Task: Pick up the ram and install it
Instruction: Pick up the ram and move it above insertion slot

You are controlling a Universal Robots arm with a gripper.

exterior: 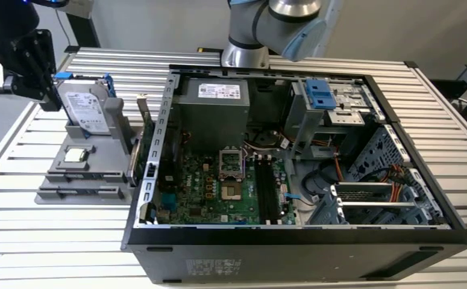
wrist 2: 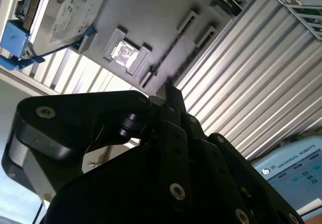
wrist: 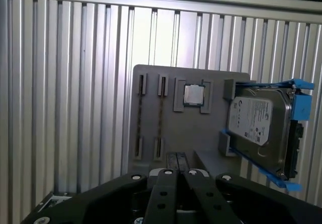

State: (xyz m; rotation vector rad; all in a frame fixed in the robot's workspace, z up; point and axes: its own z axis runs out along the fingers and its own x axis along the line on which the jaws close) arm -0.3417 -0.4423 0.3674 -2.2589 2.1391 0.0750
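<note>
My gripper (exterior: 47,102) hangs above the back end of the grey parts holder (exterior: 81,180), at the exterior view's left, well outside the open computer case (exterior: 297,241). In both wrist views its black fingers lie together with nothing between them, so the gripper (wrist: 177,158) (wrist 2: 173,90) is shut and holds nothing. The holder's two long slots (wrist: 151,116) each hold a thin ram stick. On the motherboard, the long dark memory slots (exterior: 264,192) run front to back, and I cannot tell whether a stick sits in them.
A silver hard drive (exterior: 84,108) in a blue frame stands at the holder's back, and a small square processor chip (exterior: 74,155) lies in its middle. The case sits on a slatted metal table (exterior: 48,241), with the arm's base (exterior: 245,54) behind it.
</note>
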